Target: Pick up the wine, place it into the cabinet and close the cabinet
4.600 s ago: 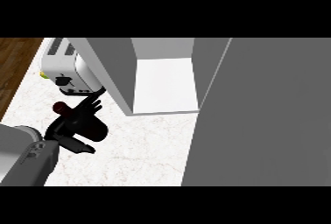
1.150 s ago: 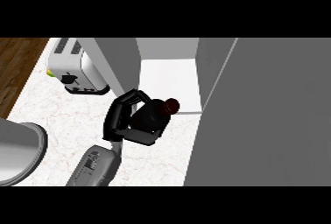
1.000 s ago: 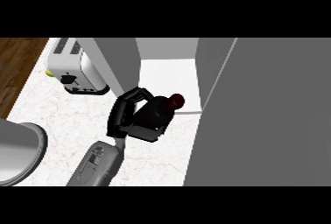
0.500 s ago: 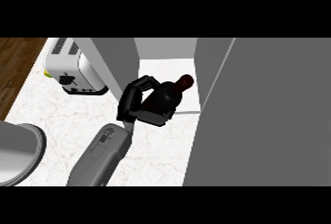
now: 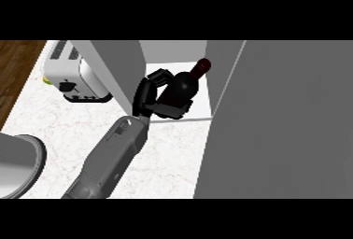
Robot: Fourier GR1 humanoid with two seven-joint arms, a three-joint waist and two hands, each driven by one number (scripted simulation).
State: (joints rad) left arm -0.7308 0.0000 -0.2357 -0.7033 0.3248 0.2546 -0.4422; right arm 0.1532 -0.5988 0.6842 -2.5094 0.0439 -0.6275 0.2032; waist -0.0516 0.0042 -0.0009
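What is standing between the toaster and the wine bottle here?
In the head view, the cabinet's grey side wall stands between the toaster and the wine bottle; the hand's fingers, curled round the bottle, are on the wall's inner side.

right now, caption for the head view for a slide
Hand holding the wine over the open cabinet's shelf, toaster on the counter beside it.

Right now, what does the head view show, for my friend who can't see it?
The left hand holds a dark wine bottle, tilted, inside the open cabinet, over its white shelf. A white toaster sits on the marble counter at left.
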